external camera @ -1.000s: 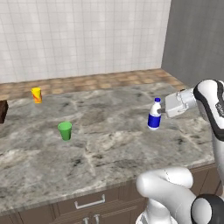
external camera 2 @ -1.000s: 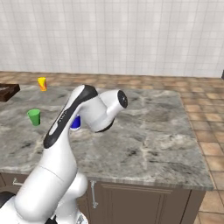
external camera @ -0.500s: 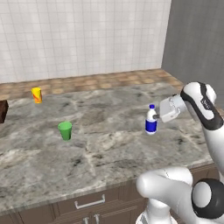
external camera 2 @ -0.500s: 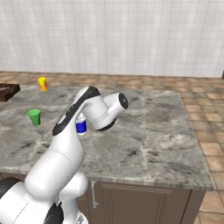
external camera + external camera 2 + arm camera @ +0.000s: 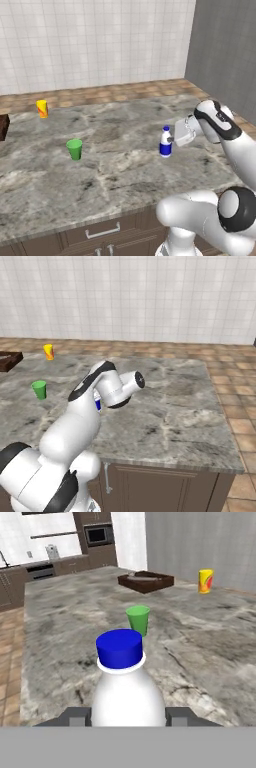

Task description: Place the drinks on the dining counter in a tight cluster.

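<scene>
Item: white bottle [image 5: 165, 142], blue cap and label, held upright above worktop [image 5: 115, 165], clamped by tool [image 5: 129, 716]. Green cup [image 5: 75, 149] and yellow-orange cup [image 5: 42, 108] stood well apart.

Legible text, brands, numbers, signs: none.

White bottle [image 5: 165, 142]: blue label band, plain colour, no lettering can be made out; blue cap unmarked.

Yellow-orange cup [image 5: 42, 108]: reddish patch on its side, too small and blurred to read as a mark or word.

Green cup [image 5: 74, 149]: plain, unmarked.

Counter [image 5: 100, 165]: marbled stone, no markings.
</scene>
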Robot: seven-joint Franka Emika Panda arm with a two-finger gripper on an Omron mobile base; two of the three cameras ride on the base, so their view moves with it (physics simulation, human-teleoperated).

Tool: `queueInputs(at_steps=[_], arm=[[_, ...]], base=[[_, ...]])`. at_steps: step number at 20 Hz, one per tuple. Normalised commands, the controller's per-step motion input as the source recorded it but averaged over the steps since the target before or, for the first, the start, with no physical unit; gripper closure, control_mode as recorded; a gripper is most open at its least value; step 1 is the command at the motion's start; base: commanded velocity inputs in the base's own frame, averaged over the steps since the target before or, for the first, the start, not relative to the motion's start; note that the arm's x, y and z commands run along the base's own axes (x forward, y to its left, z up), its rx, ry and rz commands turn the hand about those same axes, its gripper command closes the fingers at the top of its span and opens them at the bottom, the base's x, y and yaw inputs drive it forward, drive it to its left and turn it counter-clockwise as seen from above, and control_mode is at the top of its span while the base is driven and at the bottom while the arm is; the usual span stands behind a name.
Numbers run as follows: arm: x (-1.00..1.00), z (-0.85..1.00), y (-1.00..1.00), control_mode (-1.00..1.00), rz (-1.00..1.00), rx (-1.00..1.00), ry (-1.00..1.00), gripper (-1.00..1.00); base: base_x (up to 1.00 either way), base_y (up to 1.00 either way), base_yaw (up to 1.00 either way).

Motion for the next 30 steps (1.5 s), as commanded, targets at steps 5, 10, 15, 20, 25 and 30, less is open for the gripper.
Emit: queueInputs(at_steps=[5,10,15,20,25,30], arm=[[0.17,-0.27,0.26,-1.0,0.05,0.0,0.0,1.0],[0.06,-0.21,0.27,-1.0,0.06,0.03,0.0,1.0],[0.11,-0.14,0.18,-1.0,0.04,0.06,0.0,1.0],[0.21,-0.21,0.03,-1.0,0.01,0.02,-0.01,1.0],[0.26,-0.39,0.01,-1.0,0.0,0.0,0.0,1.0],[0.18,-0.31,0.0,-1.0,0.0,0.0,0.0,1.0]], base=[[0.0,0.0,0.0],[0.0,0.0,0.0],[0.0,0.0,0.0],[0.0,0.0,0.0],[0.0,0.0,0.0],[0.0,0.0,0.0]])
